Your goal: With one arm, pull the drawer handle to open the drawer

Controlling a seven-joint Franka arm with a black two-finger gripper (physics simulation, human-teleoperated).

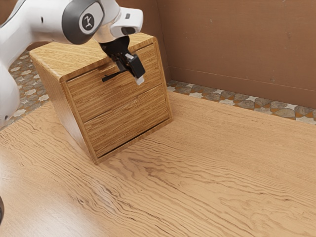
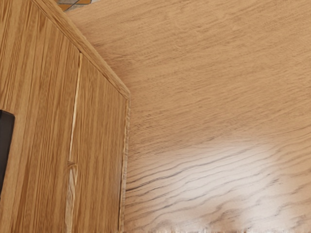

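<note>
Held at about eleven o'clock in the exterior view, the gripper (image 1: 136,73) was seen right at the drawer handle (image 1: 112,76), meeting the two o'clock end of that black bar. Whether it was clamped on the bar or merely set against it could not be told. The handle was mounted on the upper drawer (image 1: 116,86) of the cabinet (image 1: 74,55), which stood on the table (image 1: 207,168) toward ten o'clock. The drawer front appeared flush with the frame, so the opening was judged not yet begun.

For the step in hand, a firm hold on the bar would have to be confirmed first. The pull would then best be kept straight along the drawer's travel, toward roughly four o'clock in the exterior view. A sideways or downward drag would likely bind the drawer or shift the whole cabinet. A grip so near the bar's end might also twist it.

The exterior view gave the arm (image 1: 29,24), the handle and both drawers together, the lower drawer (image 1: 128,123) included. The wrist view offered the close detail instead – the cabinet face (image 2: 43,97), the seam (image 2: 75,121) between panels, the table (image 2: 218,97) beyond, and a dark patch (image 2: 5,145) of uncertain identity against the wood
</note>
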